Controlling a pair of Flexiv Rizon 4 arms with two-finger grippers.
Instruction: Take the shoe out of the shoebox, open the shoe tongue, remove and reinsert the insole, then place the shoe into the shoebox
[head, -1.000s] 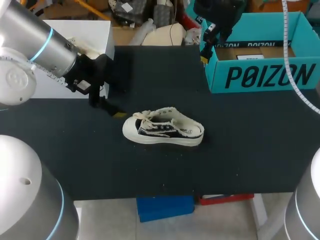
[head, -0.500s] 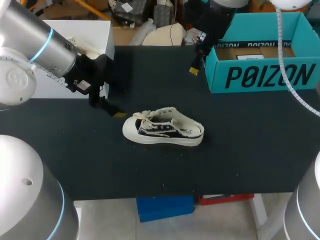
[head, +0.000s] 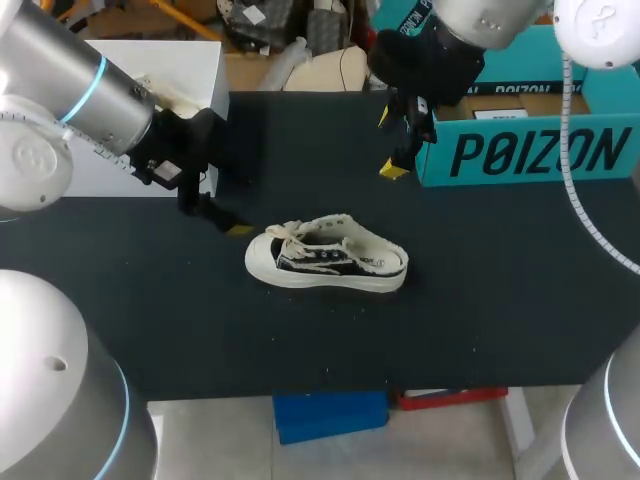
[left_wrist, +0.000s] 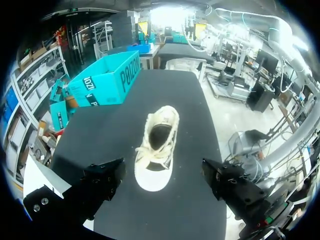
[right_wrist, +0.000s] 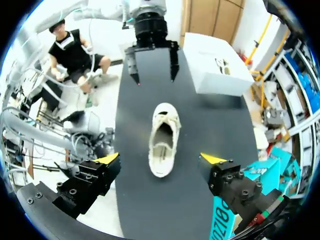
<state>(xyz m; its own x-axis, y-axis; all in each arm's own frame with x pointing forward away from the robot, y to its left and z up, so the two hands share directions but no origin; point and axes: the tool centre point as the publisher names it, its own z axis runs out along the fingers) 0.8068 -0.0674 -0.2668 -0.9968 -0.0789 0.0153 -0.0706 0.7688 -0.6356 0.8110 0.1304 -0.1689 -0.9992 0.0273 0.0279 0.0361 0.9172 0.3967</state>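
A cream and black low shoe (head: 327, 254) lies on its sole in the middle of the black table, toe toward my left arm. The teal shoebox (head: 530, 150) stands open at the back right. My left gripper (head: 215, 215) hangs open just left of the toe; in its wrist view the shoe (left_wrist: 157, 147) lies ahead of its gripper (left_wrist: 162, 165), toe nearest. My right gripper (head: 390, 143) is open in the air beside the box's left wall, behind the shoe. Its wrist view shows the shoe (right_wrist: 162, 140) heel-first ahead of the open gripper (right_wrist: 160, 158), with my left gripper (right_wrist: 152, 62) beyond the toe.
A white box (head: 180, 70) stands at the table's back left, behind my left arm, seen too in the right wrist view as a white box (right_wrist: 215, 70). The shoebox (left_wrist: 105, 80) sits far beyond the shoe in the left wrist view.
My right arm has swung from over the shoebox's left end out over the table, toward the shoe. The left arm and the shoe have not moved.
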